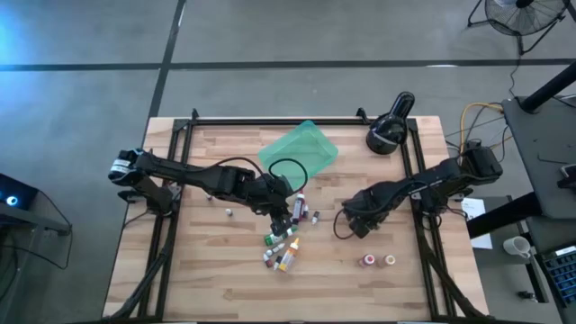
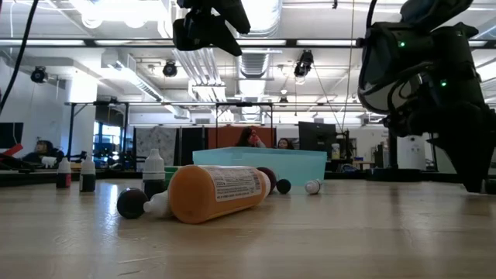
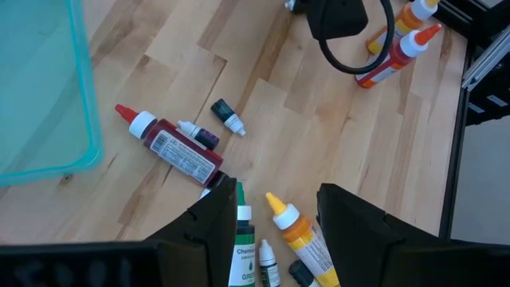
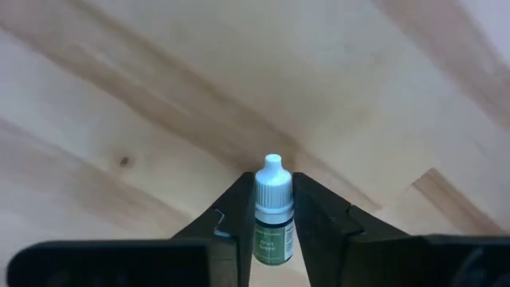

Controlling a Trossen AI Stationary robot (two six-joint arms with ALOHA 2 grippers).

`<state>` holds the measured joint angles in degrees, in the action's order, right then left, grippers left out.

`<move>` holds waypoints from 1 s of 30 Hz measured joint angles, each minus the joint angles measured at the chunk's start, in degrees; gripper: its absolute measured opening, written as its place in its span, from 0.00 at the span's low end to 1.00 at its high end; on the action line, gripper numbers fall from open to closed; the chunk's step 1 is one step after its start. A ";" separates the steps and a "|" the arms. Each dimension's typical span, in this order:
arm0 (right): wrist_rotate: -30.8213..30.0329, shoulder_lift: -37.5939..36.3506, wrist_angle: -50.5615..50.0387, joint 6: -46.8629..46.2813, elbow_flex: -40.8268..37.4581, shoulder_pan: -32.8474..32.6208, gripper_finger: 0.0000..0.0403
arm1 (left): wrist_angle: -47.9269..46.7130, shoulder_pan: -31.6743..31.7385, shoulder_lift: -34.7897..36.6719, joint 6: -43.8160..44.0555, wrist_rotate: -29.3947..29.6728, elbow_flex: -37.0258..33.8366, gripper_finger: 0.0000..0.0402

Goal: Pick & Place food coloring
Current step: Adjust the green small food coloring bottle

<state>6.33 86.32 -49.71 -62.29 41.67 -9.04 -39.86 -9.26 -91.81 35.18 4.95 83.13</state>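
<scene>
Several food coloring bottles [image 1: 283, 247] lie scattered near the table's middle. My left gripper [image 3: 279, 231] hovers open above them, over a green bottle [image 3: 243, 247] and a yellow-capped orange one [image 3: 299, 235]. To the right of that heap, my right gripper [image 4: 272, 187] points down at the bare wood, shut on a small green bottle [image 4: 272, 231] with a white cap. In the high view the right gripper [image 1: 346, 225] hides that bottle. A large orange bottle [image 2: 217, 192] lies on its side close to the low camera. My right gripper pinches the small green bottle's body [image 4: 271, 239] between its two fingers, one on each side, just below the white cap [image 4: 272, 179]. The fingers come from above, pointing down, and lie across the bottle. The bottle lies flat; whether it is clear of the wood does not show.
A translucent teal tray [image 1: 301, 148] sits at the far middle, with a black round device [image 1: 389, 130] to its right. A red bottle [image 3: 177, 147] and a tiny dark one [image 3: 227, 115] lie near the tray. Two bottles [image 1: 378, 261] stand at the near right.
</scene>
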 joint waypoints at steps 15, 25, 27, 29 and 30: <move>-8.23 -2.35 12.90 2.43 1.03 2.24 0.05 | 0.00 0.00 0.00 -0.46 0.00 0.00 0.37; 3.14 -2.16 3.02 0.57 1.44 3.81 0.15 | -0.04 0.00 0.00 -0.83 0.00 0.00 0.37; 3.08 -1.99 3.02 0.81 1.44 3.83 0.21 | -0.01 0.00 0.00 -0.88 0.01 0.00 0.37; 2.66 -1.73 3.01 1.22 1.44 3.90 0.27 | -0.01 0.00 0.00 -0.89 0.02 0.00 0.37; 2.61 -1.33 3.38 1.81 1.45 3.90 0.29 | 0.01 0.00 0.00 -0.90 0.02 0.01 0.37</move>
<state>8.94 85.00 -46.33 -60.48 43.12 -5.15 -39.85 -9.26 -91.81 34.28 4.97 83.14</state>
